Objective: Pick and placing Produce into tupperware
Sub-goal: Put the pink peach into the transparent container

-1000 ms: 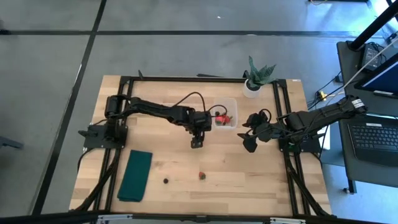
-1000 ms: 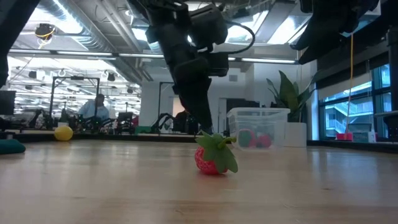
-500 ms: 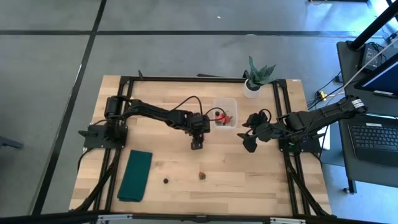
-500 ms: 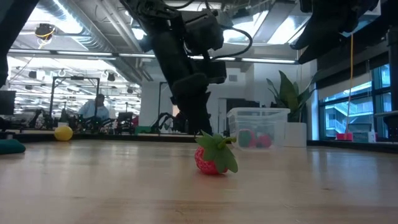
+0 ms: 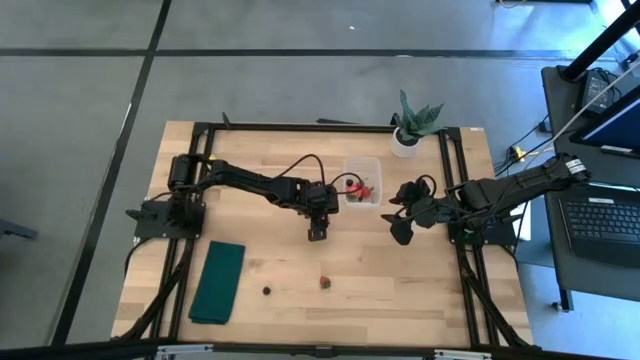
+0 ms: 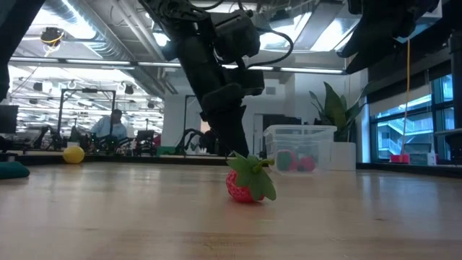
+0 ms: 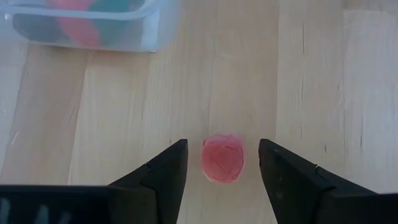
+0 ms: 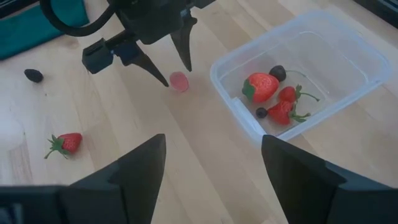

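Observation:
My left gripper is open and points down at the table, just on the near-left side of the tupperware. Its fingers stand on either side of a pink piece that lies on the wood, without touching it. The clear tupperware rests on its base and holds red strawberries and dark berries. A strawberry and a dark berry lie toward the near edge. My right gripper is open and hovers to the right of the tub.
A dark green folded cloth lies at the near left. A potted plant stands at the far edge, just behind the tub. Black frame rails run along both sides of the table. Bare wood lies between the loose strawberry and the right arm.
My left arm's wrist has shifted a little toward the table's left and tipped slightly, while its fingertips stayed at the pink piece. The produce and the tub have not moved.

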Action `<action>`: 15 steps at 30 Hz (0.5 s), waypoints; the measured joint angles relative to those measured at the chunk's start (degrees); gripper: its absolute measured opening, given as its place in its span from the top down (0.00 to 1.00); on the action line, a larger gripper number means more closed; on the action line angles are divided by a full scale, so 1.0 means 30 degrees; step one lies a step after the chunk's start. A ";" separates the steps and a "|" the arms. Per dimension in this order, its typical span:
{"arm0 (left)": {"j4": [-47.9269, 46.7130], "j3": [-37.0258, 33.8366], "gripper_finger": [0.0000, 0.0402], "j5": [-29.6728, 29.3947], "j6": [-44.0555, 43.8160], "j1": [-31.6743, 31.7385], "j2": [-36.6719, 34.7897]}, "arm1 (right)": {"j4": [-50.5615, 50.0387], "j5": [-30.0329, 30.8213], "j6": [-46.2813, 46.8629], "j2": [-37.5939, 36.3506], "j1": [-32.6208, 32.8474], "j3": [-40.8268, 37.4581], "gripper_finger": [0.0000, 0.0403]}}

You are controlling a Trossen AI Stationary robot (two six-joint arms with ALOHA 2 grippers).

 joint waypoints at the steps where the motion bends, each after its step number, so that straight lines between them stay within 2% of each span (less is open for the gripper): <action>1: 0.0006 0.0000 0.54 0.0000 0.0000 0.0000 0.0000 | -0.0007 0.0000 0.0000 0.0000 0.0000 0.0000 0.34; 15: 0.0290 0.0000 0.55 -0.0379 0.0197 -0.0006 0.0007 | -0.0021 0.0001 0.0000 0.0000 0.0000 0.0000 0.34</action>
